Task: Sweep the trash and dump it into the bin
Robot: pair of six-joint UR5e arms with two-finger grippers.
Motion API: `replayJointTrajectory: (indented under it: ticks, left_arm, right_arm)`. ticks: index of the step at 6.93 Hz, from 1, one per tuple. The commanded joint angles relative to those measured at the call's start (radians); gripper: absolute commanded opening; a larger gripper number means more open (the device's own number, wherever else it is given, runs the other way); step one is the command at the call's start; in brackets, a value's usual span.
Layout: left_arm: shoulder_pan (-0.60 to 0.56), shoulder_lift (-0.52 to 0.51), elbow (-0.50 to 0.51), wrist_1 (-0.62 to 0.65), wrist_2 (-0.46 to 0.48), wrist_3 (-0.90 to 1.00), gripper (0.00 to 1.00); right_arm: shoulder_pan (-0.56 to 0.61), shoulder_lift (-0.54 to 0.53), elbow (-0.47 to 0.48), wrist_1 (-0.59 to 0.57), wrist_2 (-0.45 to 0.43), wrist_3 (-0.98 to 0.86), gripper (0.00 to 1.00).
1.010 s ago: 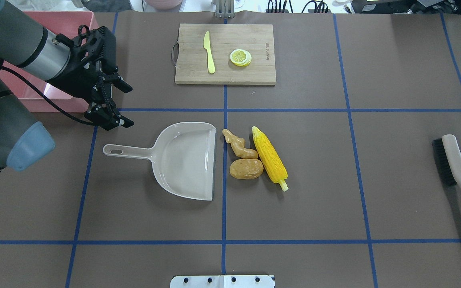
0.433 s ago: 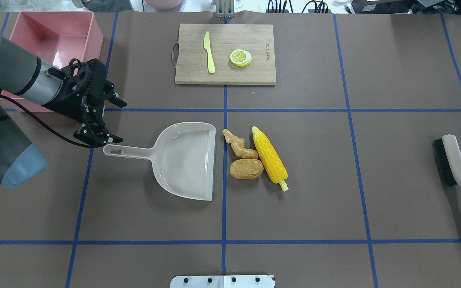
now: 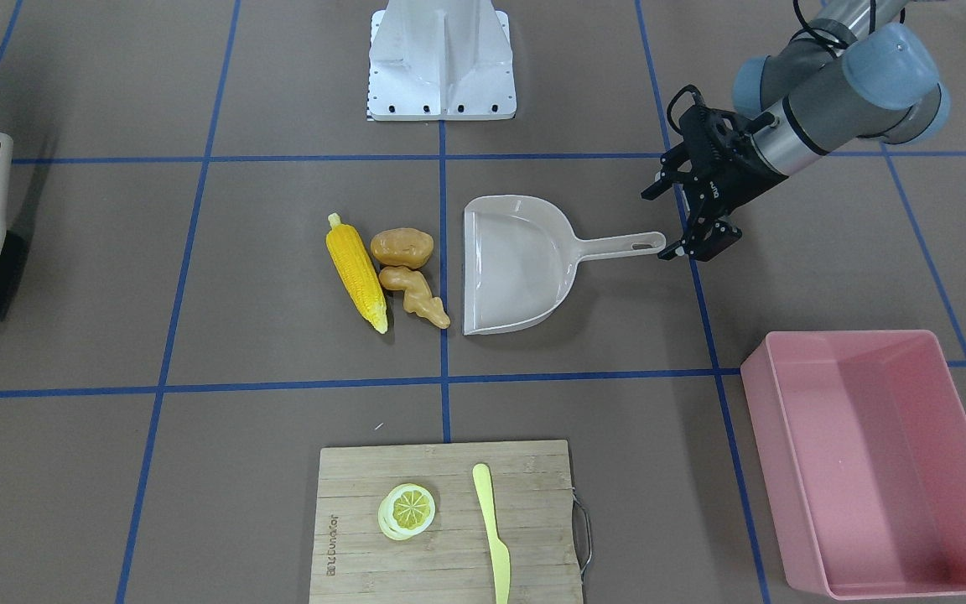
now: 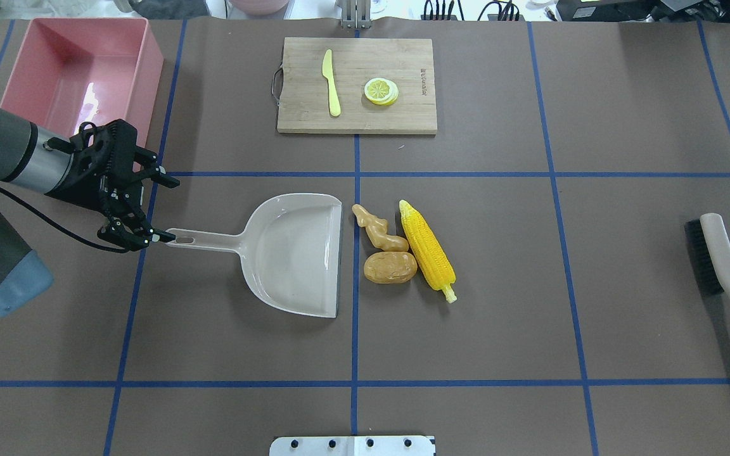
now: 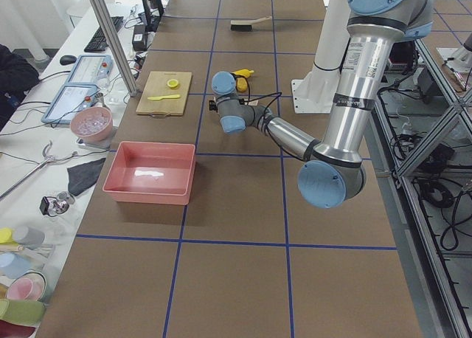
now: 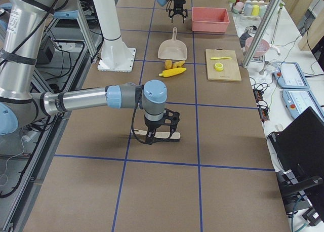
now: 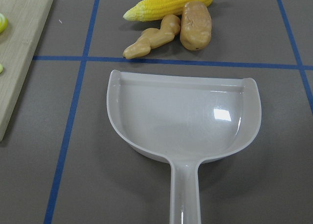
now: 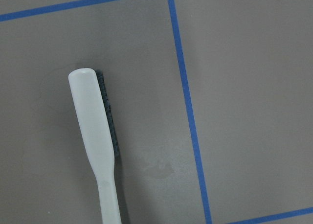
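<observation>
The trash lies at mid-table: a yellow corn cob (image 4: 427,250), an orange-brown potato (image 4: 390,267) and a tan ginger root (image 4: 377,229), just right of the open mouth of the beige dustpan (image 4: 295,253). My left gripper (image 4: 172,211) is open at the tip of the dustpan's handle (image 4: 203,240), and one finger overlaps the tip. The left wrist view shows the pan (image 7: 181,121) with the trash beyond it. The pink bin (image 4: 153,69) stands empty at the far left. My right gripper (image 6: 163,134) hovers over the brush (image 4: 720,266). It is open.
A wooden cutting board (image 4: 355,85) at the far middle holds a yellow knife (image 4: 331,82) and a lemon slice (image 4: 381,90). The brush lies near the table's right edge and shows in the right wrist view (image 8: 95,126). Blue tape lines grid the brown table.
My left arm has moved back from in front of the bin and come down to the end of the dustpan's handle. Its gripper has stayed open. The trash and dustpan have not moved.
</observation>
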Motion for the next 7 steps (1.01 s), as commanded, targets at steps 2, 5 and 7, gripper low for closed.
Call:
replayJointTrajectory:
  ticks: [2, 5, 7]
  left_arm:
    - [0.047, -0.035, 0.164, -0.357, 0.087, -0.182, 0.98]
    - [0.116, -0.063, 0.215, -0.387, 0.111, -0.17, 0.98]
    - [0.123, -0.062, 0.219, -0.395, 0.111, -0.169, 0.98]
  right_arm:
    - [-0.235, -0.115, -0.003, 0.376, -0.032, 0.375, 1.0]
    - [-0.353, -0.161, -0.015, 0.508, -0.044, 0.333, 1.0]
    - [-0.401, -0.167, -0.021, 0.513, -0.095, 0.336, 0.99]
